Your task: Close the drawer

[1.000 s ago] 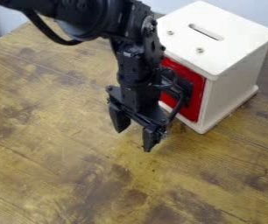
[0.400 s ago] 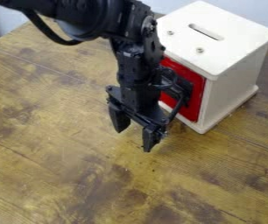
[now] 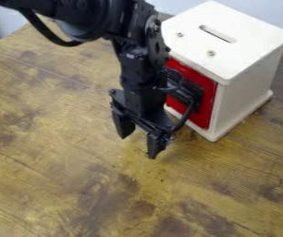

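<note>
One camera view. Black robot arm point(image 3: 101, 17) comes in from the top left, with a dark cable point(image 3: 52, 30) looping beside it. Gripper point(image 3: 141, 135) hangs pointing down over the wooden table point(image 3: 57, 139), in front of the box's red side. Its two fingertips are apart with a gap between them, so it reads as spread, nothing visible held; exact width can't be told. Red drawer point(image 3: 201, 104) sits in the cream-white box point(image 3: 241, 69), at right of the view, its red front panel partly hidden behind the arm and gripper. Black loop handle point(image 3: 178, 93) is on the front, dark against the dark gripper; can't tell if they touch. Can't tell either whether the drawer is fully in. Box stands upright on the table, top showing a slot point(image 3: 217, 34) and two small round metal bits, one left of the slot and one just below it in the view. Pale wall behind, top edge.
</note>
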### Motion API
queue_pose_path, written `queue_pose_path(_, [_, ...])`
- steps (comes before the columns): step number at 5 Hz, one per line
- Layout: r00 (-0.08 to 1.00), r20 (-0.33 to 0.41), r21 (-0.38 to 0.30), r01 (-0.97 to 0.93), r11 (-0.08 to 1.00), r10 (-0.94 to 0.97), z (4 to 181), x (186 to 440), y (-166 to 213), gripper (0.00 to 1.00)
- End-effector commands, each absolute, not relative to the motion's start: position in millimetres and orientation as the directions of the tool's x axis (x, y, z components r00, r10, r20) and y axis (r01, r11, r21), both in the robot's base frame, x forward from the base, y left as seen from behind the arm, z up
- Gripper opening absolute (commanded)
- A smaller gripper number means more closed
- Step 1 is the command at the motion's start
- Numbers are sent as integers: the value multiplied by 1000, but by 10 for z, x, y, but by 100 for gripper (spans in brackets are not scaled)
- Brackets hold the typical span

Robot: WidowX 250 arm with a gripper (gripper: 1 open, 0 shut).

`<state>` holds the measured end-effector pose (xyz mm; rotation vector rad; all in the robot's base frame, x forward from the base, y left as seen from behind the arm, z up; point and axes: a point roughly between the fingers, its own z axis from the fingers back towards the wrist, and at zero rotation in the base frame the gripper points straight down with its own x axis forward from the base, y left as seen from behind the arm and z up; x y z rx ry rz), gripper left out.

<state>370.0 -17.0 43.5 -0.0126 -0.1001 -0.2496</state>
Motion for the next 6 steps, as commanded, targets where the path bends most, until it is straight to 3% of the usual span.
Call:
queue_pose_path(1, [940, 208, 21, 271, 962, -269, 830, 3789, -159, 100])
queue_pose_path(4, [909, 210, 30, 361, 932, -359, 1095, 3802, -139, 100])
queue_pose_path(6, [941, 182, 15, 286, 958, -284, 1347, 3659, -90, 100])
